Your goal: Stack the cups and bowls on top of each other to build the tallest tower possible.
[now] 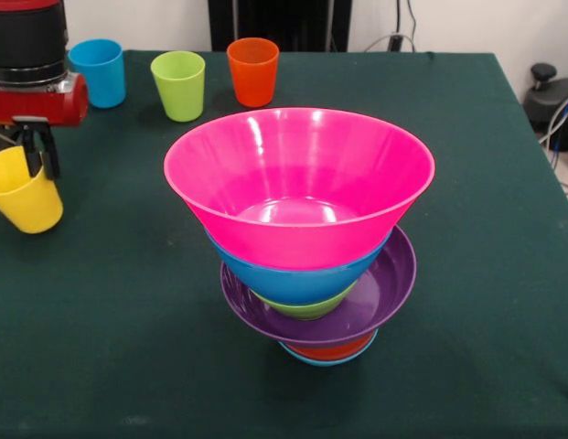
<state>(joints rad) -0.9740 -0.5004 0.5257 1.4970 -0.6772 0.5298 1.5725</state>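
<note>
I'm gripping the yellow cup [24, 197] by its rim in the gripper [38, 160] at far left, next probably carrying it right into the pink bowl [299, 183] topping the tower [317, 265].

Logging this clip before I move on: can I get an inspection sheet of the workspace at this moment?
Surface: dark green table.
Tower: pink bowl on top, then blue, green, purple, orange, light-blue.
Cups: blue cup, lime green cup, orange cup upright at far edge.
Yellow cup: tilted, rim in gripper.
Gripper: shut on yellow cup.
Clutter: nothing seen.
Cables: some at right edge.
Surroundings: white wall.
</note>
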